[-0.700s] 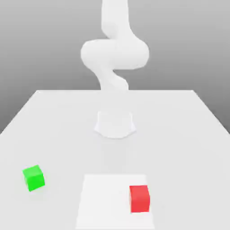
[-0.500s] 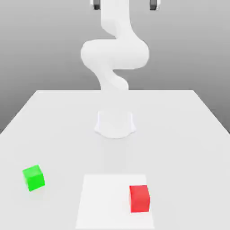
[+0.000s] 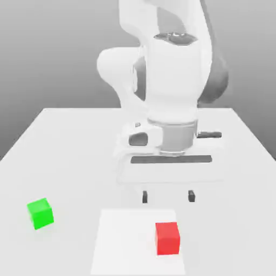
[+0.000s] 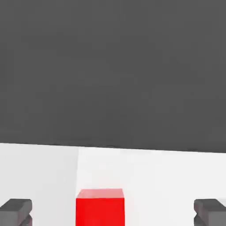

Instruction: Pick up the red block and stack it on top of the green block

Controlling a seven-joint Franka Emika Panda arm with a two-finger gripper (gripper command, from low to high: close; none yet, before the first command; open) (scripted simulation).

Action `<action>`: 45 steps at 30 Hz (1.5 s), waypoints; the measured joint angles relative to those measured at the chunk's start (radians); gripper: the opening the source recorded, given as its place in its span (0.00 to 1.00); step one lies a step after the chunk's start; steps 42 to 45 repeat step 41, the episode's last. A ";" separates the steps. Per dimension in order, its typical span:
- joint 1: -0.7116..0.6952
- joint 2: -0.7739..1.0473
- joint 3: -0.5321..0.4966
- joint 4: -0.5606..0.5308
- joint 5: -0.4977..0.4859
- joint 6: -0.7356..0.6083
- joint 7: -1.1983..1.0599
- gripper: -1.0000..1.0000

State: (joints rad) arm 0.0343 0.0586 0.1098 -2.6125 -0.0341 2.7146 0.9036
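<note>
Fingers (image 3: pixel 144 197) spread wide, holding nothing; we log the red block (image 3: pixel 167 237) and green block (image 3: pixel 40 213) near the table's (image 3: pixel 70 140) front edge.

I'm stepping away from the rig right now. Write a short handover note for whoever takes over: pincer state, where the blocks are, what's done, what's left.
Pincer: open, empty, hanging above the table, with the red block just in front of it.
Red block: on the table, on a paler square patch, untouched.
Green block: on the table toward the exterior view's left, apart from the red one, nothing on it.
Done: nothing gripped or stacked yet.
Left: lower over the red block, grip, lift, carry to the green block, set it on top.
</note>
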 joint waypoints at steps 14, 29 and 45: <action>0.030 0.249 -0.038 0.011 -0.058 0.192 0.048 0.00; -0.430 -0.055 -0.218 -0.051 0.012 -0.047 -0.233 0.00; -0.603 0.106 -0.199 -0.054 0.082 0.115 -0.363 1.00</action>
